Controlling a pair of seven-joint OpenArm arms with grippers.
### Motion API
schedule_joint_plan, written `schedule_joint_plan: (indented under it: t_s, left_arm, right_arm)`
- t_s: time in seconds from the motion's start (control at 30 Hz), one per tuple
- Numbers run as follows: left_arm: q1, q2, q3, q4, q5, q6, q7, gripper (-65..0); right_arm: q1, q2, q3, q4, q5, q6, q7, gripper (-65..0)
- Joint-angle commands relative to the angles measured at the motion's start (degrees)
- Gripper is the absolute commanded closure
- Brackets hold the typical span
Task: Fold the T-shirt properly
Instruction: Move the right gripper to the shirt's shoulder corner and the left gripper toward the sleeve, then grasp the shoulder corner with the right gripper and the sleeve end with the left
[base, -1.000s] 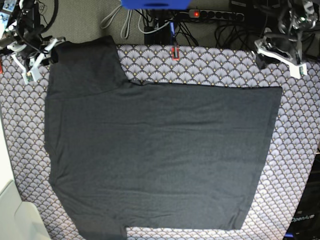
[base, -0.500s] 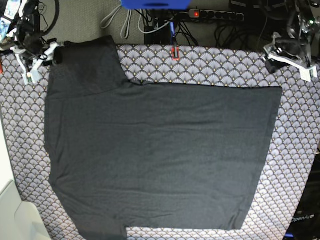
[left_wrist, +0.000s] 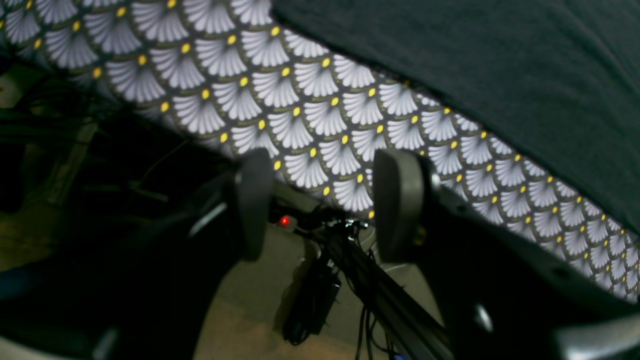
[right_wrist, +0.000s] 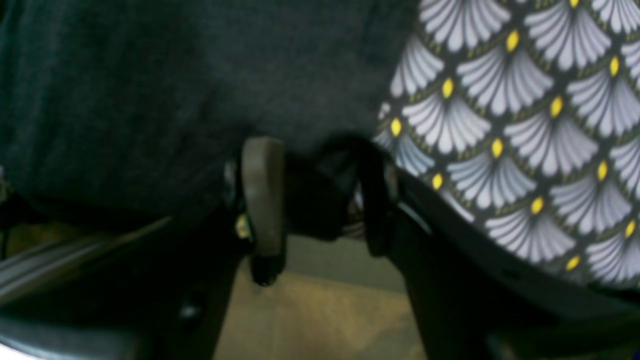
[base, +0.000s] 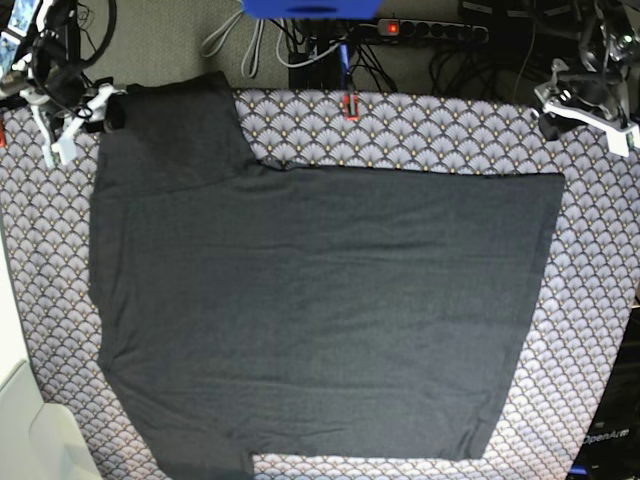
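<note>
Across a scallop-print tablecloth (base: 600, 300), found the T-shirt (base: 320, 320) spread flat and filling most of the surface, with one short sleeve (base: 175, 130) reaching toward the far corner on the base view's left. Noted thin, matte charcoal knit with only faint ripples. Saw no striped mark from above.

Judged the shirt light, limp and unable to hold any shape once lifted. Expected it to sag between two holds, and to drag a little on the cloth beneath rather than glide. Judged the firmer edges the best places to take hold: the sleeve end, or the corners of the long straight edge (base: 552, 250) on the base view's right. Advised pinching close to the edge and catching both layers.

Beneath it, noted white fans with yellow dots on a dark ground, printed flat with no pile.

Beside the sleeve's outer corner, found the right gripper (right_wrist: 320, 200) with its grey pads apart. Made out a dark bulk in the gap, but could not tell whether it was fabric or part of the claw. Saw no pinch on it.

At the opposite far corner, found the left gripper (left_wrist: 320, 205) clear of the shirt, over the table's edge. Saw its rounded pads well apart with nothing between them, only floor and cables (left_wrist: 370, 300) below.
</note>
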Motion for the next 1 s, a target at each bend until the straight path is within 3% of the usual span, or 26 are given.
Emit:
schedule_joint_plan:
  t_s: [0.0,0.23,0.5,0.73,0.9,0.97]
  left_arm:
    - [0.25,-0.60,-0.46,0.88,-0.26,-0.19,-0.84,-32.1]
    - [-0.02,-0.78,-0.46,0.79,-0.26,-0.19,-0.84,-32.2]
    - [-0.37,-1.04,-1.78,0.62,0.18,-0.19,-0.93,-32.4]
    - [-5.64,-1.66,-6.18,-3.95,0.35,-0.36,-0.93,-32.4]
    - [-11.01,-5.35,-6.97,-13.45,0.35,-7.92,-1.19,-32.4]
    - [-12.76,-6.49,-6.97,-16.88,0.35,-9.15,-1.54,-32.4]
  right_arm:
    - [-0.82,-0.71,-0.32,-0.11,-1.31,0.07,-3.62,-25.8]
    - [-2.05,-2.30,-0.41,-0.38,-1.31,0.07,-3.62,-20.6]
    - [-1.87,-2.03,-0.41,-0.46,-1.31,0.07,-3.62,0.0]
    - [-1.87,-2.03,-0.41,-0.46,-1.31,0.07,-3.62,-0.2]
    - [-1.87,-2.03,-0.41,-0.46,-1.31,0.07,-3.62,-0.2]
    - [-1.87,-2.03,-0.41,-0.46,-1.31,0.07,-3.62,-0.2]
